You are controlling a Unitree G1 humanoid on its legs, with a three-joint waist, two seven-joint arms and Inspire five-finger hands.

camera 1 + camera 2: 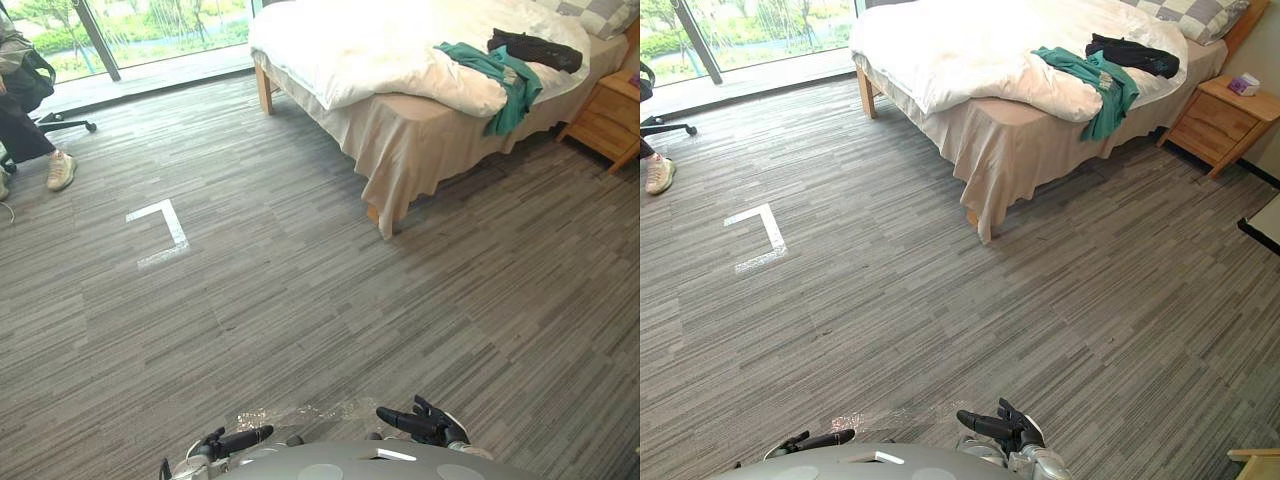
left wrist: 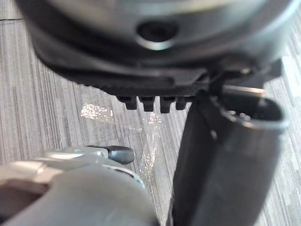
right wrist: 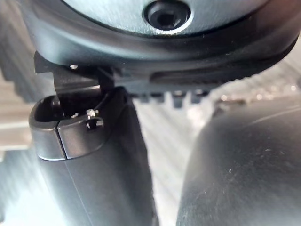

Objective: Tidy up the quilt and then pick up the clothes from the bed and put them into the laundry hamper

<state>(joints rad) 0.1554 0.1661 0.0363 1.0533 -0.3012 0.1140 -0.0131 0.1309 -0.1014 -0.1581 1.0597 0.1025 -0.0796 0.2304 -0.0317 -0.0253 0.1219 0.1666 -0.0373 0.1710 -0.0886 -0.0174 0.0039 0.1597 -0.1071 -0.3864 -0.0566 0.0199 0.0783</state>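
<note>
**Both hands low and empty, clothes up on the bed**

At the bottom edge of the frame my left hand [image 1: 238,440] and my right hand [image 1: 425,423] hover over the grey carpet [image 1: 300,300]. Their fingers are stretched loosely toward each other and grip nothing. In the upper right, the bed [image 1: 420,140] carries a rumpled white quilt [image 1: 380,50]. A teal garment [image 1: 505,80] lies on the quilt and drapes over its edge, with a black garment [image 1: 535,48] just beside it. A wooden nightstand [image 1: 1220,120] stands at the far right. A white tape corner [image 1: 160,230] marks the floor at left, near a seated person's shoe [image 1: 61,170].

Black left robot hand [image 1: 236,441], black right robot hand [image 1: 424,425], silver-grey wrists [image 1: 1042,462], dark rounded housing [image 2: 84,52], recessed screw [image 2: 157,32]
</note>
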